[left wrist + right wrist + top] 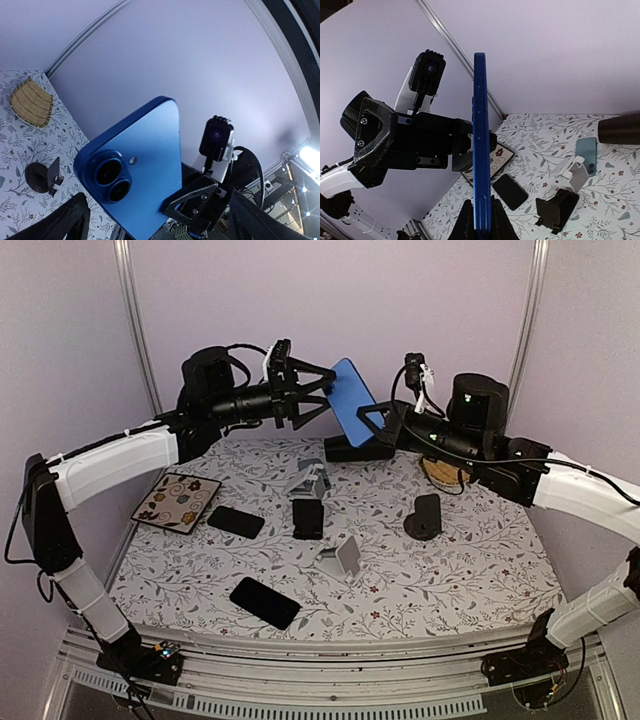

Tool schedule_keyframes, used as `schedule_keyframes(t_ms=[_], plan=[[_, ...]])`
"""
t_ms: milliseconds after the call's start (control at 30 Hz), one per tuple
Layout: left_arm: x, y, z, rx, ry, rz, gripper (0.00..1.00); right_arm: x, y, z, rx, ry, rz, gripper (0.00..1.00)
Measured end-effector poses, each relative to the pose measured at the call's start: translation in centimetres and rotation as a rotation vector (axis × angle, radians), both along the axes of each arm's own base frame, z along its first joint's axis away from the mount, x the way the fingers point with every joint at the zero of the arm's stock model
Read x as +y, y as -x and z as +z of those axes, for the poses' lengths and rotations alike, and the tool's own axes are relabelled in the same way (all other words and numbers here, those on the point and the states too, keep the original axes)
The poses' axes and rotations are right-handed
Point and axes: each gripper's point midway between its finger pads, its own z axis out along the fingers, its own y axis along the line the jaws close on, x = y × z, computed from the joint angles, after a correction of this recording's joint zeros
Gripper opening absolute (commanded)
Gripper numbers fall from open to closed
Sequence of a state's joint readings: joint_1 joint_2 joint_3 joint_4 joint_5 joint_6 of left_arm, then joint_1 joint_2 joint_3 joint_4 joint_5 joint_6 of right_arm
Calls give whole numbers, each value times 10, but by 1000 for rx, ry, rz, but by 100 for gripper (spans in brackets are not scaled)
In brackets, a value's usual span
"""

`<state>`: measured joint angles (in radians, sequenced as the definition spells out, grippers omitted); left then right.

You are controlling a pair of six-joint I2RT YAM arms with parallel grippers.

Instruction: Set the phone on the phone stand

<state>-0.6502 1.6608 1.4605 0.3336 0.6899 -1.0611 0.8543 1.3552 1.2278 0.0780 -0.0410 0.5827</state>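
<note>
A blue phone (pixel 350 398) is held high above the table, tilted, its camera end up. My right gripper (pixel 375 422) is shut on its lower end. In the right wrist view the phone (pixel 479 150) stands edge-on between my two fingers (pixel 467 223). My left gripper (pixel 318 390) is open, its jaws spread wide just left of the phone's upper end and not gripping it. In the left wrist view the phone's back (pixel 142 165) with its two lenses faces the camera, and the right gripper's finger (pixel 196 200) clamps its edge. Several phone stands are on the table: a black one (pixel 308 518), a white one (pixel 343 556), a grey one (pixel 308 478) and a round black one (pixel 425 517).
Two black phones (pixel 237 522) (pixel 265 602) lie flat on the floral tablecloth. A patterned tile (pixel 177 501) lies at the left and a wicker mat (pixel 443 472) at the back right. A teal phone (pixel 586 155) leans behind the white stand (pixel 571 175).
</note>
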Motion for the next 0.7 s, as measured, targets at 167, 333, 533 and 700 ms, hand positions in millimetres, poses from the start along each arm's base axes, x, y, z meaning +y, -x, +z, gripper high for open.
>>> schedule_keyframes(t_ms=[167,333,533,700], plan=[[-9,2,-2,35,-63,19,97,14,7,3,-115,146,-120,2],[-23,2,-16,94,-122,18,97,26,4,-10,-184,290,-230,2],[-30,-6,-45,166,-205,34,96,24,-6,-29,-218,431,-350,2],[-32,-9,-55,197,-241,41,93,19,-13,-35,-245,501,-421,2]])
